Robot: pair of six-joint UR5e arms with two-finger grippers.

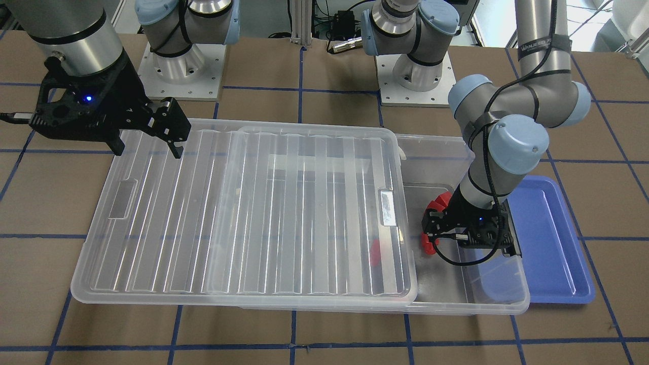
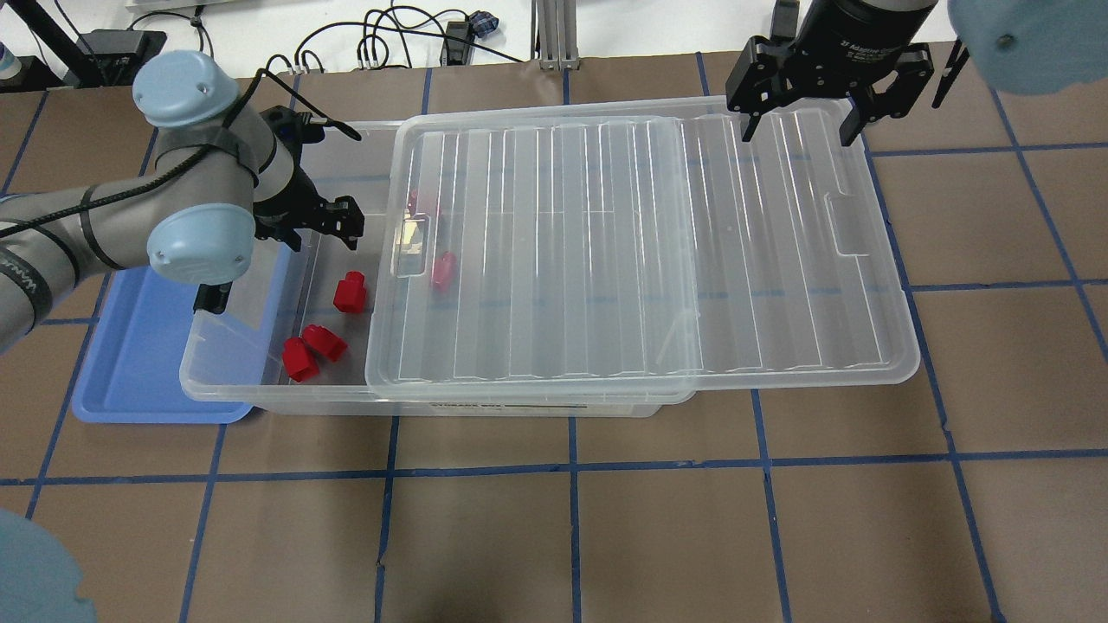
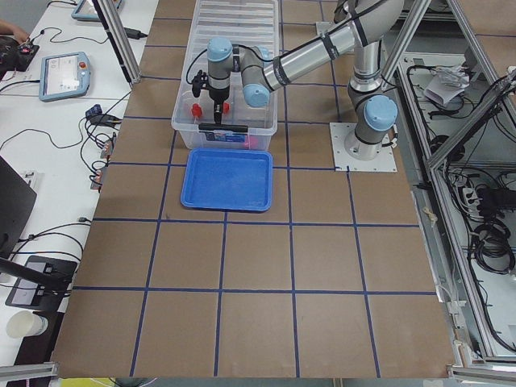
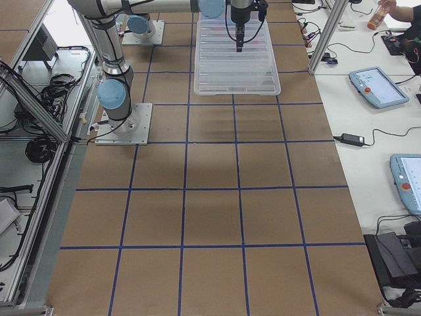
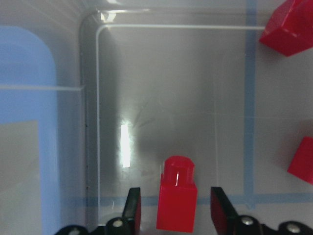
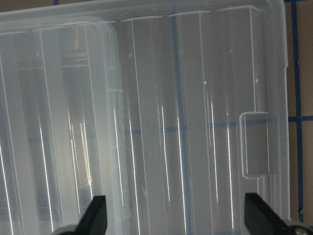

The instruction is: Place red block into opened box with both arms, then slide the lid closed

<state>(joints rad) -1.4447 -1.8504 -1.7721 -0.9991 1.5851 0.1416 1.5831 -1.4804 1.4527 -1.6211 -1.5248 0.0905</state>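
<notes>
The clear box is partly covered by its ribbed lid, which is shifted toward my right side and leaves the box's left end uncovered. My left gripper is down in that uncovered end, open, with a red block lying on the box floor below its fingers. Other red blocks lie nearby, and two more show faintly under the lid. My right gripper hangs open high above the lid's far corner, holding nothing.
A blue tray sits against the box's left end, under my left arm's elbow. The lid overhangs the box on the right. Both arm bases stand behind the box. Brown table with blue tape lines lies all around.
</notes>
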